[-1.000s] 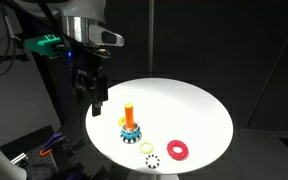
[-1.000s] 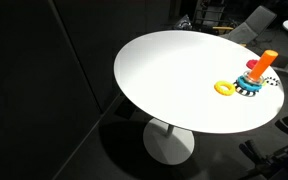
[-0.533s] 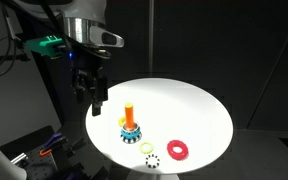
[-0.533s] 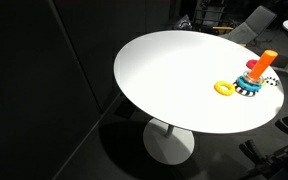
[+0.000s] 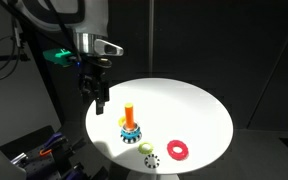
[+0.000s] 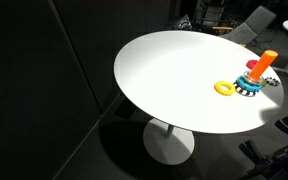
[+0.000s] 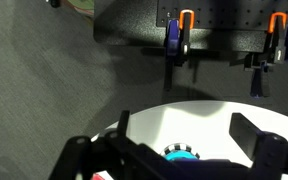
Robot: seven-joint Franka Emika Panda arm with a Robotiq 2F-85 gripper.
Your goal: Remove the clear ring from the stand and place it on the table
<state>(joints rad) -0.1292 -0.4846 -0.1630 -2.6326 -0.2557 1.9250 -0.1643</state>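
Note:
The stand is an orange peg [image 5: 130, 112] on a round blue and dark banded base [image 5: 131, 133], near the table's edge. It also shows in an exterior view [image 6: 263, 66], and its base shows low in the wrist view [image 7: 181, 154]. I can make out the clear ring low on the peg in both exterior views. The round white table [image 5: 184, 105] also shows in an exterior view [image 6: 174, 80]. My gripper [image 5: 99, 104] hangs open and empty above the table's rim, apart from the stand. In the wrist view the gripper [image 7: 189, 128] has wide-apart jaws.
A yellow ring [image 6: 225, 88] lies beside the stand's base. A red ring [image 5: 177, 150], a white black-spotted toothed ring [image 5: 151, 159] and a small pale greenish ring [image 5: 144, 148] lie near the front rim. Orange clamps [image 7: 185, 30] sit on the edge of a dark bench.
My gripper has moved a little down and towards the stand. The rings and the stand have not moved.

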